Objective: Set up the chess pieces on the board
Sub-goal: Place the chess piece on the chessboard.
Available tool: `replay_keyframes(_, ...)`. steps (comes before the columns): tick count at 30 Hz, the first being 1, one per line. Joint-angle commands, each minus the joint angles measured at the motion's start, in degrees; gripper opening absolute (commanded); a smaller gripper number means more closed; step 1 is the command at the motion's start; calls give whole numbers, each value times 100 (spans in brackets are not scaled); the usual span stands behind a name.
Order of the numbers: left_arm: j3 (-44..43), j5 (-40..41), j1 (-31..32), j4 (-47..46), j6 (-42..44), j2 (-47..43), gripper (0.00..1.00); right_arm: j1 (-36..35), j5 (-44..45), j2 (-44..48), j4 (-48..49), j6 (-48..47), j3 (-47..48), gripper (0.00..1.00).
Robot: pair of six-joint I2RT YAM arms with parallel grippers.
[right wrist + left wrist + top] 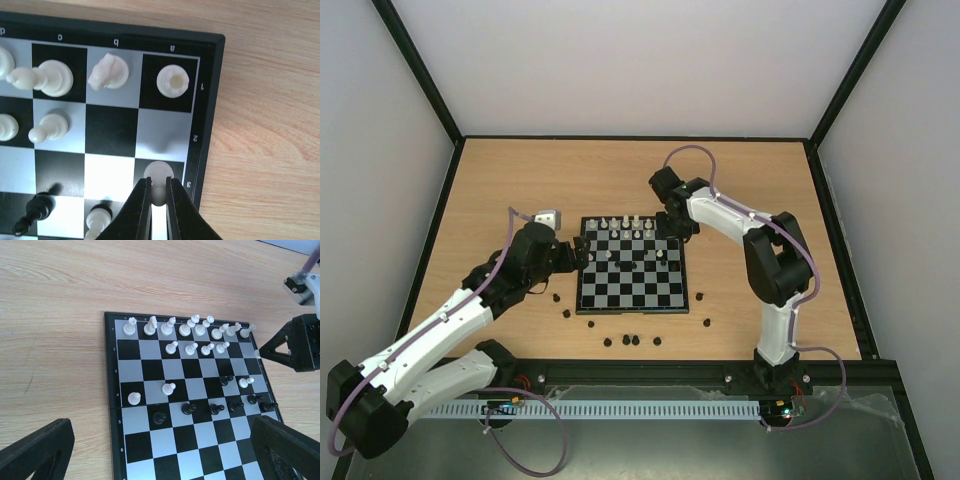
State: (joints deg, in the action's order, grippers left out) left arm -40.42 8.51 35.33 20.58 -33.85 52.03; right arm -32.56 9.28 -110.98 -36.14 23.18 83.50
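Right wrist view: the right gripper (159, 199) has its two fingers pinched together on a white pawn (159, 174). The pawn's base pokes out just past the fingertips, over the dark corner-file square marked 3, right by the board (212, 100) frame. A white rook (173, 81) and a white knight (109, 72) stand on the back row beyond it.

In the left wrist view the left gripper (160, 452) has its fingers (35, 450) spread wide and holds nothing, with the board's middle rows lying between them. From the top view, several black pieces (625, 341) lie on the table (770, 190) near the board's front edge.
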Motion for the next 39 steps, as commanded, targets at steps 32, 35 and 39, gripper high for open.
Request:
replay_keyframes(32,96,-93,-37,66,73,-98,99,190,13,-661,-389,-50,562,4)
replay_keyframes(35,96,-95,-39,56,80,-102,99,208,32,-687,-381,-42,583,4)
replay_keyframes(39,100,-95,-37,55,86,-101,100,225,22,-714,-357,-41,583,4)
